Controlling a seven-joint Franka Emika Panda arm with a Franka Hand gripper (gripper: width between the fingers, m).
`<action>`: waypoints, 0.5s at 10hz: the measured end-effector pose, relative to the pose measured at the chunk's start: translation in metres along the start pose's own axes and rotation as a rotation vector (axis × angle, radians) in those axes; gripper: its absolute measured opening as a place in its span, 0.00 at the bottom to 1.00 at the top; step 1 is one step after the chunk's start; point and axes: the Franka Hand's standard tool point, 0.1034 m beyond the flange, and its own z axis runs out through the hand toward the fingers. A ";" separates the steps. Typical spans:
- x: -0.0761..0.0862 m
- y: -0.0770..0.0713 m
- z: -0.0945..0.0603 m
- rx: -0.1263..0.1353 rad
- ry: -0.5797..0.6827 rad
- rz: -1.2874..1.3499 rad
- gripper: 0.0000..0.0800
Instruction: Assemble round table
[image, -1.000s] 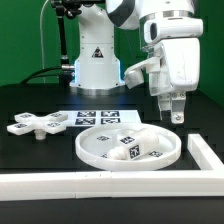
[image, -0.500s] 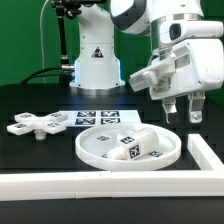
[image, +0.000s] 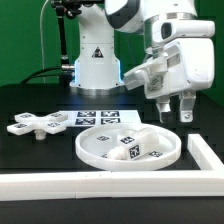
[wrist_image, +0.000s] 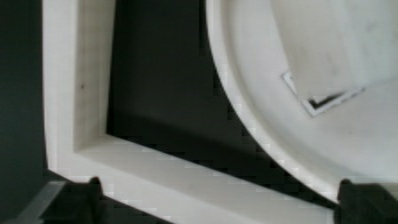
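The large rimmed round disc (image: 98, 146) lies on the black table in the middle of the exterior view. A short white post (image: 131, 149) with tags rests inside it. The small cross-shaped piece (image: 34, 124) stands on its short stem at the exterior view's left. My gripper (image: 175, 114) hangs open above the disc's far right edge, holding nothing. In the wrist view the disc's rim (wrist_image: 267, 90) curves past, one tag corner shows on it, and the gripper (wrist_image: 222, 205) has its two dark fingertips (wrist_image: 80, 200) standing wide apart with nothing between them.
The long white border rail (image: 90, 186) runs along the table's front and turns up the exterior view's right side (image: 206, 152); its corner (wrist_image: 80, 130) shows in the wrist view. The marker board (image: 95, 117) lies behind the disc. The robot base (image: 96, 60) stands at the back.
The gripper turned almost in place. It stays open and empty. The parts on the table have not moved.
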 end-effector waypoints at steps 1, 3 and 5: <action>0.003 -0.002 0.000 0.014 -0.027 0.013 0.81; 0.030 -0.010 0.000 0.052 -0.086 0.106 0.81; 0.031 -0.014 0.004 0.067 -0.149 0.060 0.81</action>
